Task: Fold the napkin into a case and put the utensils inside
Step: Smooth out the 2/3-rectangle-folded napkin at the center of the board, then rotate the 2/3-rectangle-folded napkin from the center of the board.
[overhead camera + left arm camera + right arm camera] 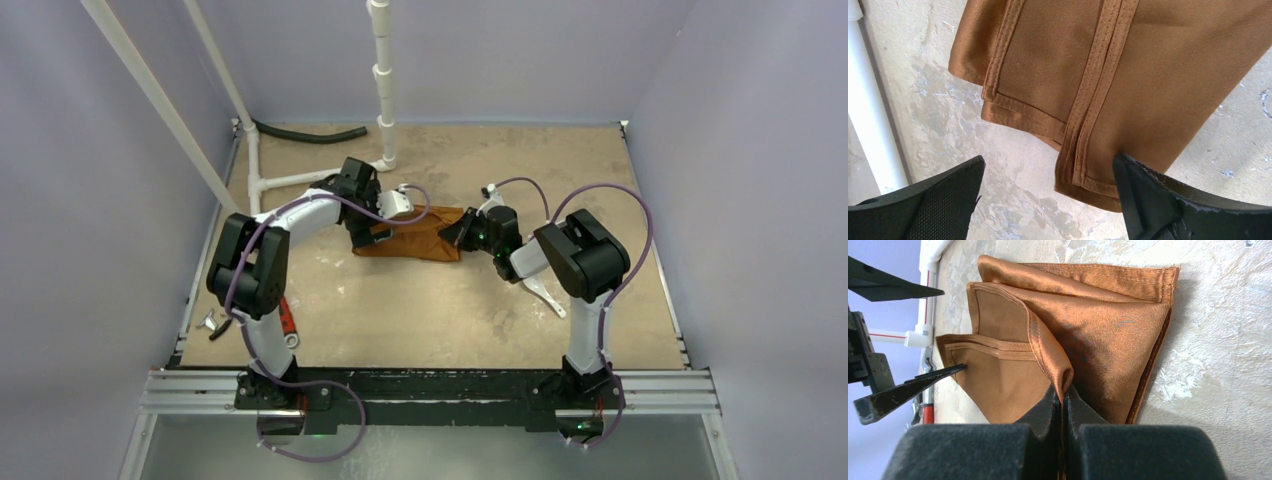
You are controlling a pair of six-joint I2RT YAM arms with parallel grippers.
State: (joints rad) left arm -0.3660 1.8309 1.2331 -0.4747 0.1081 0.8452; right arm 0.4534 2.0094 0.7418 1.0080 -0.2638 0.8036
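The rust-orange napkin [415, 240] lies folded in layers mid-table, its hemmed edges showing [1088, 90]. My right gripper [1064, 396] is shut on a raised fold of the napkin [1098, 335] at its right end and lifts that layer a little. At the cloth's left end my left gripper [1048, 159] is open, and a hemmed corner sits between its fingers [1153, 195], with the right finger on the cloth. In the right wrist view the left gripper's fingers [908, 390] straddle the napkin's far end. A white spoon [546, 293] lies on the table beside the right arm.
A white pipe frame [383, 80] stands at the back left, with a black hose [300, 133] behind it. A pipe section [873, 125] runs close beside the left gripper. A red-handled tool [287, 318] and small pliers [212, 322] lie near the left arm's base.
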